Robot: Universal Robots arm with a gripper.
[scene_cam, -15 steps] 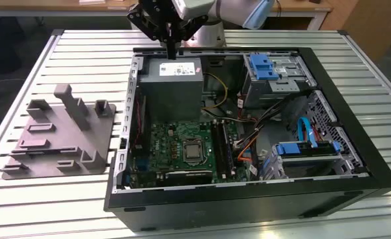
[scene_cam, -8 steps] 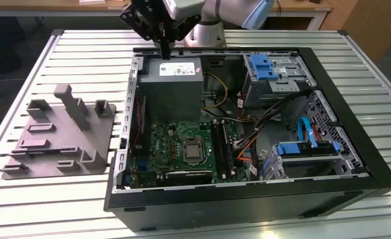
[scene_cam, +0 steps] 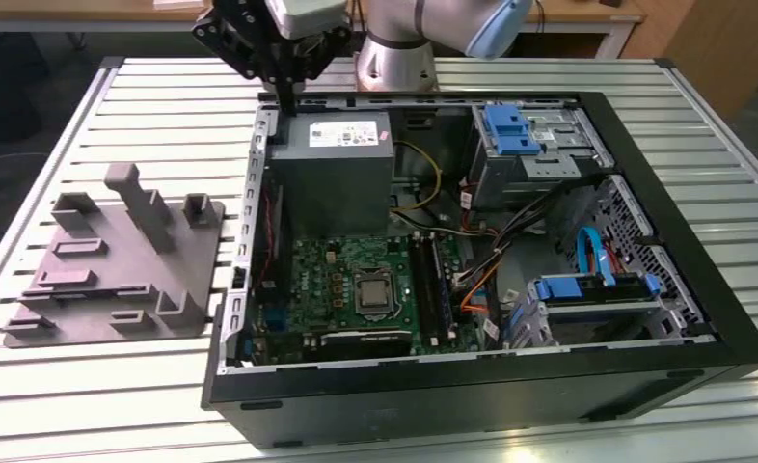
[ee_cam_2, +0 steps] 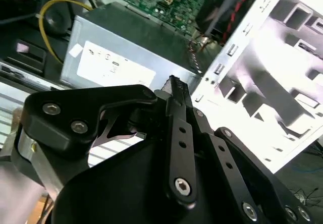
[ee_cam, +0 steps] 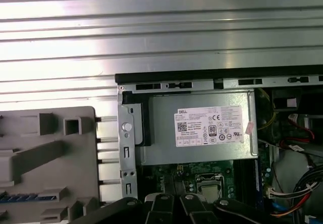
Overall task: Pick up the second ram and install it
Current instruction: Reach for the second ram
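My gripper [scene_cam: 284,95] hangs above the back corner of the open computer case [scene_cam: 688,318], on the exterior view's left, at the left edge of the power supply. In the second wrist view the gripper [ee_cam_2: 174,85] has its black fingers pressed together, with no stick showing between them. Long dark strips [scene_cam: 428,285] lie in the memory slots beside the processor [scene_cam: 374,294]. A long, dark bluish memory stick sits in the fixture's holder.
The grey power supply [scene_cam: 334,174] fills the case's back left, directly below the gripper. Blue drive brackets [scene_cam: 508,130] and loose cables [scene_cam: 482,260] crowd the case's right side. The slatted metal table [scene_cam: 121,116] surrounds the fixture and the case.
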